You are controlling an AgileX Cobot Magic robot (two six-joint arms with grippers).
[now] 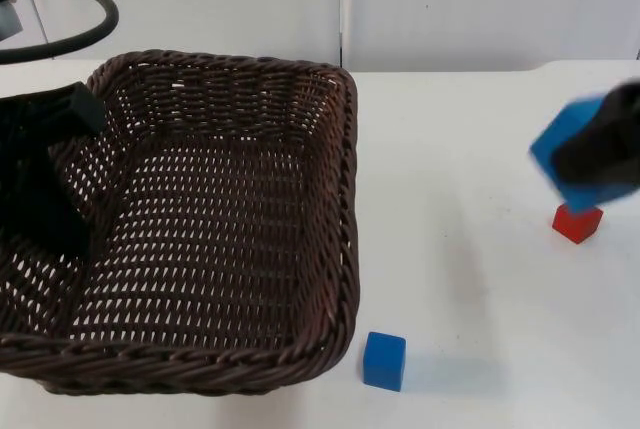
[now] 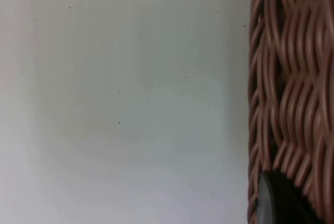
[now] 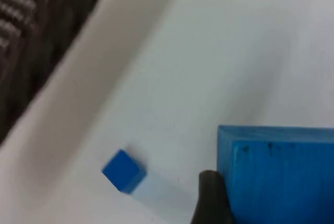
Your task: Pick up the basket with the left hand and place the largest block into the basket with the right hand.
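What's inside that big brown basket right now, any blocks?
No blocks in the basket: bare weave shows, and the left end effector holds its left rim, hiding a patch there. The large blue block is in the right end effector; the small blue block and red block sit on the table.

We are seeing a small blue cube [image 1: 384, 360] sitting on the white table [image 1: 470, 149], a small red cube [image 1: 577, 222] well apart from it, and a grey wall [image 1: 470, 4] behind.

White table [image 1: 470, 149] (bare-topped): small blue cube [image 1: 384, 360], red cube [image 1: 577, 222].
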